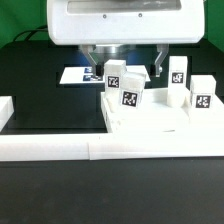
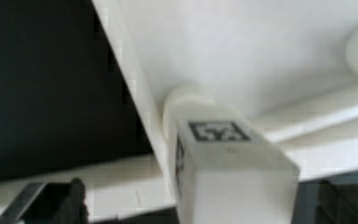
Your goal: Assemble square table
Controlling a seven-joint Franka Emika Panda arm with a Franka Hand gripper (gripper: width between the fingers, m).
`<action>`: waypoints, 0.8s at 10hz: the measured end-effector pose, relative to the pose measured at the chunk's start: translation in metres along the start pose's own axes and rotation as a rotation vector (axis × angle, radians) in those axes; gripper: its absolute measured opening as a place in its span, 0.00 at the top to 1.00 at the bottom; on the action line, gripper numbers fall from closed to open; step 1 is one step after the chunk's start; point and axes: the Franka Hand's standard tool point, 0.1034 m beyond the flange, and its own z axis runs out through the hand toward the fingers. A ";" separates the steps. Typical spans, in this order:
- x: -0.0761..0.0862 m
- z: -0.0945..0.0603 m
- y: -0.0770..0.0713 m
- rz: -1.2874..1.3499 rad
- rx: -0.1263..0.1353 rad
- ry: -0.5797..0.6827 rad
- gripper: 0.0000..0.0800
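Matt white, seemingly plastic square table slab (image 1: pixel 150 118), smooth tagged legs (image 1: pixel 129 97), matt black tabletop (image 1: pixel 50 100)

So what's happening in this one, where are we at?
A single robot arm is working on a square table. The white tabletop slab lies flat on the black table near the low white border wall. Four white tagged legs show in the exterior view: one stands on the slab and another is just behind it, under the gripper, two others toward that view's right. Whether any leg is screwed in or gripped cannot be told.
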 end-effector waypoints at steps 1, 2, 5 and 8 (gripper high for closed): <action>0.001 0.008 0.004 0.005 -0.006 -0.064 0.19; 0.006 0.013 0.004 0.007 -0.010 -0.048 0.19; 0.010 0.022 -0.004 0.044 -0.016 -0.027 0.31; 0.009 0.024 -0.005 0.290 -0.017 -0.027 0.64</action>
